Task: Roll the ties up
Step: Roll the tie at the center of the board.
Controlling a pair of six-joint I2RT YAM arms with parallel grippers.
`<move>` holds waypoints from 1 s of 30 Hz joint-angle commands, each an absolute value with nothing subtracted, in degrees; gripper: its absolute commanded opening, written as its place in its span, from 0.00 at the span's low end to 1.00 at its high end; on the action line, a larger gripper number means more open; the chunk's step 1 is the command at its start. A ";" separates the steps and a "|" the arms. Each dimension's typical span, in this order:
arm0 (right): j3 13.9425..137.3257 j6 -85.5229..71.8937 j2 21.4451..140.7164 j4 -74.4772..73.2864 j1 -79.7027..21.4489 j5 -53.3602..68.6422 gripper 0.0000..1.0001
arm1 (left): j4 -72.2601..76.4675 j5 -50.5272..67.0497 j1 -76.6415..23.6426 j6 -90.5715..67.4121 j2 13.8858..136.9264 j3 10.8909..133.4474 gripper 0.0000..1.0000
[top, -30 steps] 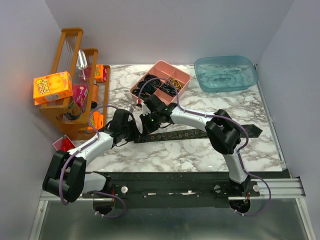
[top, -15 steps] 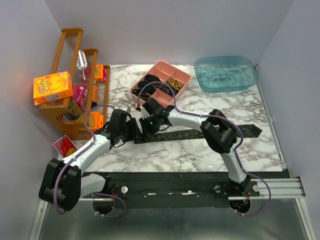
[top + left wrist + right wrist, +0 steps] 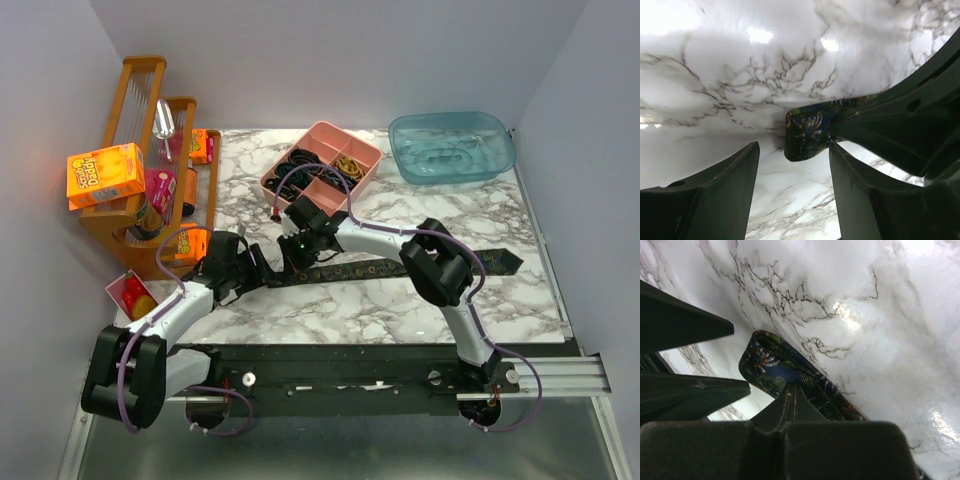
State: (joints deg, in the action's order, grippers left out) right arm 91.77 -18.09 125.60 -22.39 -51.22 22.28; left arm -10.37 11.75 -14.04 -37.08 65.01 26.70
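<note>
Top view: one tie is lying flat and unrolled across the marble table, its pointed wide end reaching toward the right edge and its narrow end sitting between the two grippers. The left gripper is hovering just beside that narrow end; the right gripper is bearing down on the fabric close by. One pink divided tray is standing behind them, holding black and yellow band loops. One teal tub is occupying the far right corner. One wooden rack is standing at the left, carrying one large orange box. Left wrist view: the two fingers are standing spread apart, gripping nothing, with the tie's squared end lying on the marble between their tips and the other gripper's dark body covering the fabric to the right. Right wrist view: the right gripper's two fingers are pressing together, tips down on the patterned tie; whether any fabric is nipped between them cannot be told.
</note>
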 commanded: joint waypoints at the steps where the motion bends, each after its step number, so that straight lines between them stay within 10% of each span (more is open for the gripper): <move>1: 91.58 -17.14 128.67 -23.29 -51.86 22.41 0.01 | -1.42 16.35 -13.89 -39.99 65.21 23.12 0.66; 30: 92.63 -16.96 128.23 -23.38 -51.85 22.85 0.01 | -1.12 15.56 -13.54 -38.06 65.83 23.73 0.00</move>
State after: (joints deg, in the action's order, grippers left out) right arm 91.79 -18.04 126.02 -21.37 -51.22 23.66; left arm 3.33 15.68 -13.82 -40.82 66.54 20.12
